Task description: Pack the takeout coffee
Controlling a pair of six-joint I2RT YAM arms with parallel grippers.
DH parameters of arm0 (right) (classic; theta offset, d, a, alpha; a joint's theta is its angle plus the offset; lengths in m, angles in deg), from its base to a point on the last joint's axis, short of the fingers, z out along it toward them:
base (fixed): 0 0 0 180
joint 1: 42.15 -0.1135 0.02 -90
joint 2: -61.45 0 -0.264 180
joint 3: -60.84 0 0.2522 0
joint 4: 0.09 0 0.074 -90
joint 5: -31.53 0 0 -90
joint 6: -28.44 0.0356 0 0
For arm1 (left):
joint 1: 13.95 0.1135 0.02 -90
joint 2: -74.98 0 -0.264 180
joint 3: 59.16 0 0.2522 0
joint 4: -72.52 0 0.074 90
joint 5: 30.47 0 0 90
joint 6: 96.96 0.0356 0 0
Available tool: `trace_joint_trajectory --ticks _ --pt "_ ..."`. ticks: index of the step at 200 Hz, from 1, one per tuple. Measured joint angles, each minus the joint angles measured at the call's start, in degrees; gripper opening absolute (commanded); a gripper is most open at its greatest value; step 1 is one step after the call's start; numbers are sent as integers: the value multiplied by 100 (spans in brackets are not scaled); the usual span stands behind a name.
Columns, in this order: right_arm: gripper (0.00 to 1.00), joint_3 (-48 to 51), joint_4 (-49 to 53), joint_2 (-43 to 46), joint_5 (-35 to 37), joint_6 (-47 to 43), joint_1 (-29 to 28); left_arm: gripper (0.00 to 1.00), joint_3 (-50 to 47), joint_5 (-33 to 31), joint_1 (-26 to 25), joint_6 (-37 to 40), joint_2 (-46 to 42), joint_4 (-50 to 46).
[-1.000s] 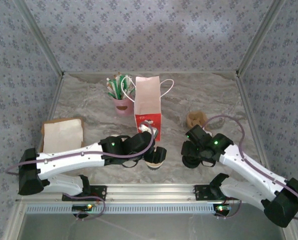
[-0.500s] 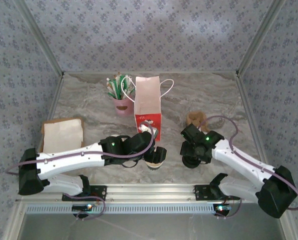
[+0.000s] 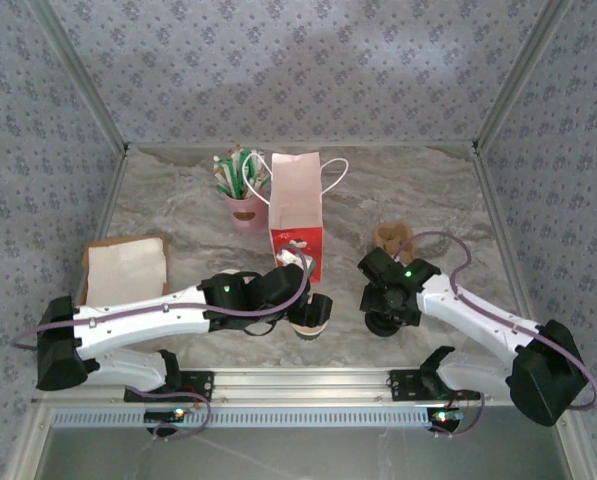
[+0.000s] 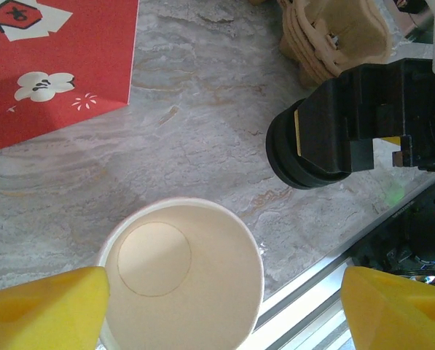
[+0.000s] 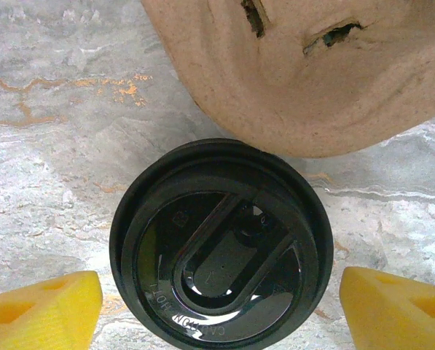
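1. The takeout coffee cup point(image 4: 181, 281) is standing upright on the marble bench point(image 3: 178, 215) near its front edge. It is open-topped, its cream inside is showing empty, and it is sitting just in front of the red-and-white bag point(image 3: 296, 215).
2. The left tool point(image 4: 223, 299) is straddling the cup with its jaws spread wide. One yellow pad point(image 4: 46, 306) is sitting against the cup's rim and the other is hanging well apart, so nothing is being gripped.
3. The right tool point(image 5: 221, 295) is hovering over the black lid point(image 5: 221, 244). The lid is lying flat on the bench, just beside and perhaps touching a brown pulp cup carrier point(image 5: 304, 65). These jaws are open too, with one pad waiting on either side of the lid.
4. Judging from this, the step in hand is picking up the lid so that the cup is capped before it goes into the bag.
5. To do it well, the right tool should be coming down centred until its pads are level with the lid's shallow wall. It should then be closing gently, so the lid is neither bending nor squirting out. The carrier is crowding the far side, so the approach should be keeping clear of it.
6. The left tool should be closing only lightly, steadying the cup, since a hard squeeze would likely be denting the paper wall.
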Motion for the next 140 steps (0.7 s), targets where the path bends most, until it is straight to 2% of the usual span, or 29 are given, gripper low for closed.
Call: trace_joint_trajectory --ticks 140 --pt "85 129 -195 -214 17 87 26 83 -15 -44 0 0 -11 -4"
